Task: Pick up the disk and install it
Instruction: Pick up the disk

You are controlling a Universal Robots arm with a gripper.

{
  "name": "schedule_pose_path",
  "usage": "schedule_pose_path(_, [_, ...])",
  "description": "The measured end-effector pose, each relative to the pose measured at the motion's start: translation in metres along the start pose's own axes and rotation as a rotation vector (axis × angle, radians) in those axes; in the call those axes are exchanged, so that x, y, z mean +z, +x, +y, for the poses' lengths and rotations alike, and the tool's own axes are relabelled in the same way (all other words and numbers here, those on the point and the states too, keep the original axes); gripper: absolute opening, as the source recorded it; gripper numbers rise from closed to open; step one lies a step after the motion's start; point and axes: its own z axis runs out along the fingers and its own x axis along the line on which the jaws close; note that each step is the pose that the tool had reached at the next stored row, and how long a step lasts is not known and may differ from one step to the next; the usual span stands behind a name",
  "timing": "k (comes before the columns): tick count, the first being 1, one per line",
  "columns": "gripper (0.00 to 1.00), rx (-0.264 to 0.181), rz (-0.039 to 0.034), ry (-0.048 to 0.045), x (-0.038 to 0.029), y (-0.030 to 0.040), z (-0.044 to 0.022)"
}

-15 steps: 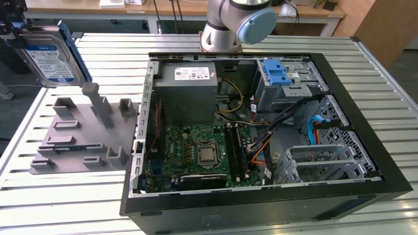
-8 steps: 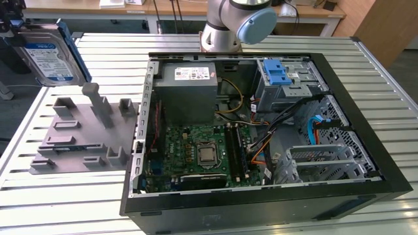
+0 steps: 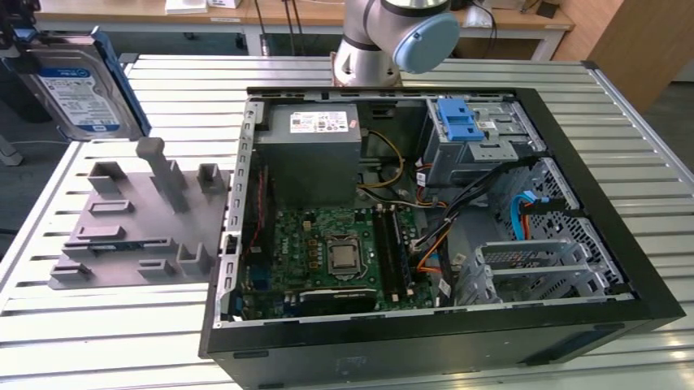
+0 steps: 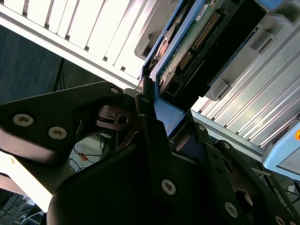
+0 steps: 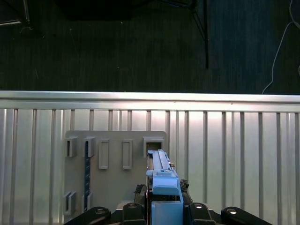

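Observation:
The disk (image 3: 74,88), silver with a blue-and-white label and blue side rails, hangs on edge in the air at the exterior view's far left. It is above the table edge and the grey holder plate (image 3: 119,219). My gripper (image 3: 19,39) is shut on its upper end. In the first wrist view the disk (image 5: 161,180) shows edge-on between the black fingers (image 5: 199,208), over the holder plate (image 5: 112,164). The second wrist view shows the disk's circuit-board side (image 4: 197,42) and a blue rail (image 4: 164,110) clamped in my gripper (image 4: 157,117).
The open computer case (image 3: 607,203) lies on the slatted table (image 3: 184,73). Inside are a grey power supply (image 3: 314,146), the motherboard (image 3: 336,252), a drive bay with a blue latch (image 3: 460,122) and a metal cage (image 3: 537,264). The arm's base (image 3: 379,41) stands behind the case.

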Motion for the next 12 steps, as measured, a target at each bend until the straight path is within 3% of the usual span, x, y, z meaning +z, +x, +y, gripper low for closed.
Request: schedule_pose_path(12, [0.36, 0.0, 0.0, 0.0, -0.0086, -0.0002, 0.0003])
